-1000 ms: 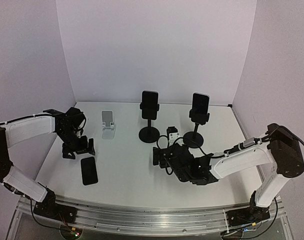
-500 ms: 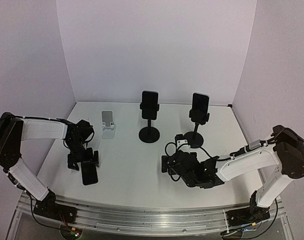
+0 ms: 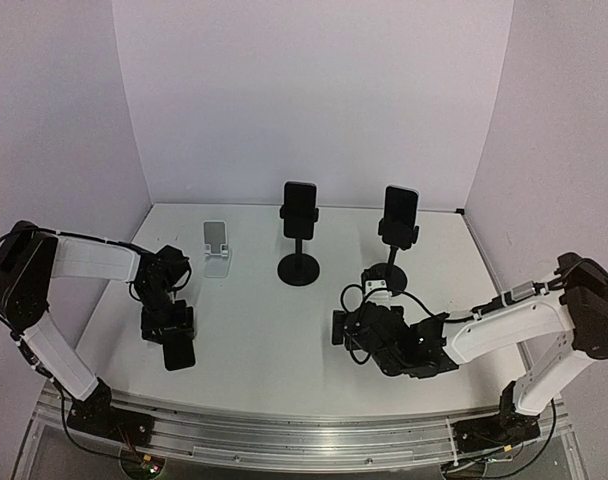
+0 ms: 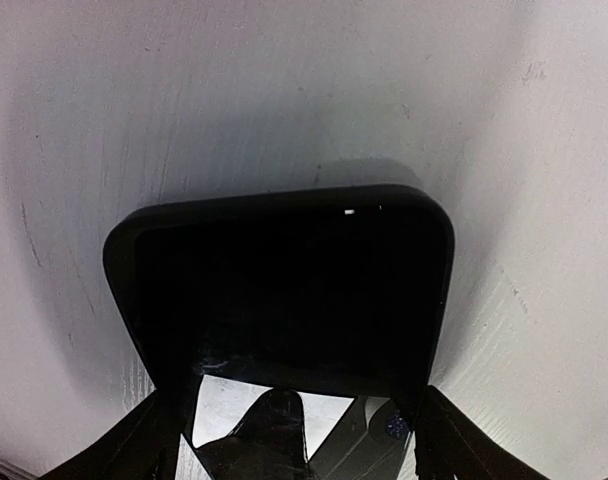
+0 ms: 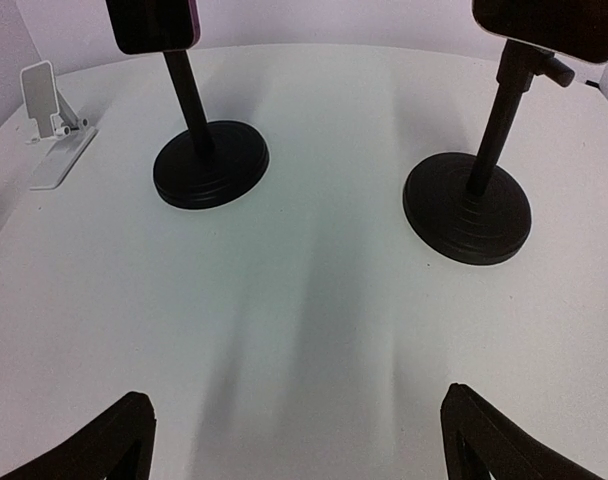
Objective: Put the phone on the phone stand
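The black phone (image 3: 179, 354) lies flat on the table at the near left; it shows in the lower middle of the left wrist view (image 4: 284, 290). My left gripper (image 3: 168, 327) is low over the phone's far end. It is open, and its fingers (image 4: 149, 445) stand close on either side of the phone's long edges. The empty white phone stand (image 3: 216, 249) is behind it at the back left, and also shows in the right wrist view (image 5: 50, 125). My right gripper (image 3: 350, 328) is open and empty over bare table (image 5: 299, 440).
Two black pole stands on round bases, each holding a phone, stand at the back middle (image 3: 300, 232) and back right (image 3: 396, 240). Their bases show in the right wrist view (image 5: 210, 163) (image 5: 468, 206). Walls close the table on three sides.
My left gripper has moved toward the near edge and down onto the phone's far end. My right arm has drawn back to the right. The phone has not moved.
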